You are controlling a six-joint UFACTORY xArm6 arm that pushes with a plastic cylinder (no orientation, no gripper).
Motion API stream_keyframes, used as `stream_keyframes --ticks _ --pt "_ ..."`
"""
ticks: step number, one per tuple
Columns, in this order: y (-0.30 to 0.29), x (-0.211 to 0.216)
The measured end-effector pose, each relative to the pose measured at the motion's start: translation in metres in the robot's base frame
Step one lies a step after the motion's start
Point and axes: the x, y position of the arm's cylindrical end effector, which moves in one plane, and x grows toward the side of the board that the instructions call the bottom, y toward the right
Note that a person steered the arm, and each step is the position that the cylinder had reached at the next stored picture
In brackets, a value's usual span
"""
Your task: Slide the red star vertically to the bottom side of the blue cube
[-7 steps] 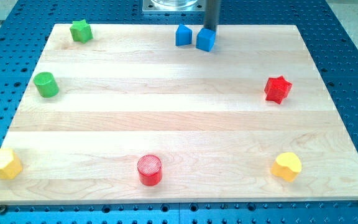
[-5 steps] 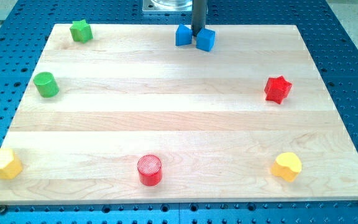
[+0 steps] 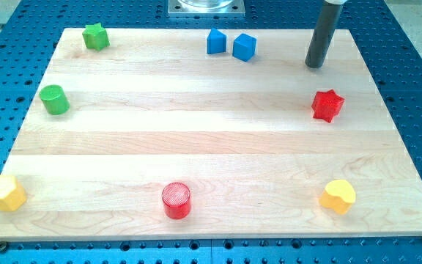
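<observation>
The red star [image 3: 327, 105] lies at the view's right side of the wooden board. The blue cube [image 3: 244, 47] sits near the view's top edge, right of centre, with a second blue block [image 3: 216, 41] just to its left. My tip [image 3: 314, 65] rests on the board above the red star and slightly to its left, with a gap between them. It is well to the right of the blue cube.
A green star [image 3: 94, 36] is at the top left and a green cylinder [image 3: 53, 99] at the left. A yellow block [image 3: 6, 193] is at the bottom left, a red cylinder [image 3: 176, 200] at the bottom centre, a yellow block [image 3: 338, 196] at the bottom right.
My tip has moved from between the two blue blocks to the right and down, to a spot above the red star. The blue cube has shifted slightly to the right and turned a little; no other block has visibly moved.
</observation>
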Motion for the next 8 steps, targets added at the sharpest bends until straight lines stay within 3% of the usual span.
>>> stream_keyframes --ticks 4,6,8 --pt "0.056 0.030" --pt "0.059 0.081" --pt "0.062 0.066"
